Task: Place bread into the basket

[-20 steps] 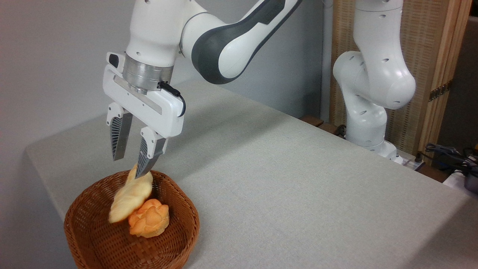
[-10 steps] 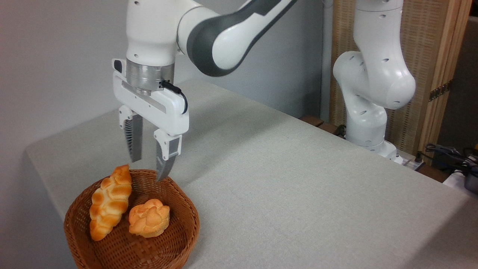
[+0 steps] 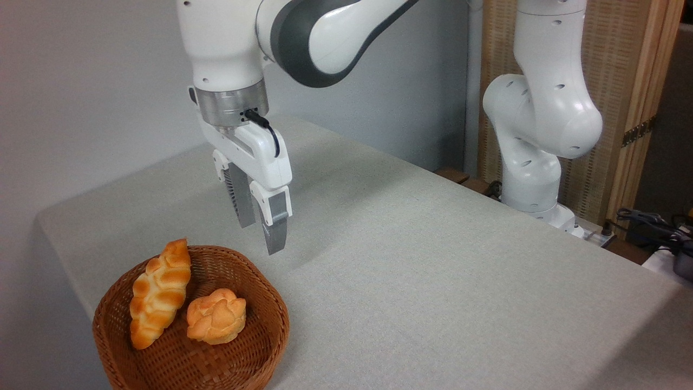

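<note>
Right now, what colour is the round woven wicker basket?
Brown, reddish-toned, on the round woven wicker basket; the fixed camera shows it.

The tabletop [image 3: 433,271], covered in a light grey woven cloth, is carrying the round brown wicker basket [image 3: 265,341] at its near left corner and has the robot arm's white base [image 3: 552,216] just beyond its far right edge.

A lab: robot arm [image 3: 536,119] bolted beside a cloth-covered table [image 3: 433,260].
</note>
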Available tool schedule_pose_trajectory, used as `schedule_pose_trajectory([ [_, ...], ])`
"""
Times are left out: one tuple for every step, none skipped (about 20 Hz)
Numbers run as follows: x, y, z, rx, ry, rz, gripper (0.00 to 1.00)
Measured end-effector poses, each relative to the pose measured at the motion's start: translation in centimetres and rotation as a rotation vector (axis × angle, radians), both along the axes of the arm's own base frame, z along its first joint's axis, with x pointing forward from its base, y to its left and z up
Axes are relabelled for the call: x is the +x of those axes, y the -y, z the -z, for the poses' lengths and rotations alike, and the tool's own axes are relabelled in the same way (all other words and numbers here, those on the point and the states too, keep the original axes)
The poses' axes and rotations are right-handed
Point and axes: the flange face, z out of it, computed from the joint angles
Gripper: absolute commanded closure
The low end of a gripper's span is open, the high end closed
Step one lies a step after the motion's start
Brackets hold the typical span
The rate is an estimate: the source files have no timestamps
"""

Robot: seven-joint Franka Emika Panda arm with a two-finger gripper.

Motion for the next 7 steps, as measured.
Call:
schedule_pose_trajectory([
  [0.0,-1.0,-0.6,0.0,0.008,0.021,0.0],
  [-0.2,-2.1,-1.1,0.0,0.008,0.04,0.0],
  [-0.5,-3.2,-1.5,0.0,-0.003,0.052,0.0],
  [-0.8,-3.8,-1.8,0.0,-0.013,0.059,0.0],
  [-1.1,-4.1,-2.0,-0.001,-0.02,0.064,0.0],
  [-1.2,-4.2,-2.1,-0.001,-0.023,0.065,0.0],
  [-1.2,-4.1,-2.1,-0.001,-0.023,0.066,0.0],
])
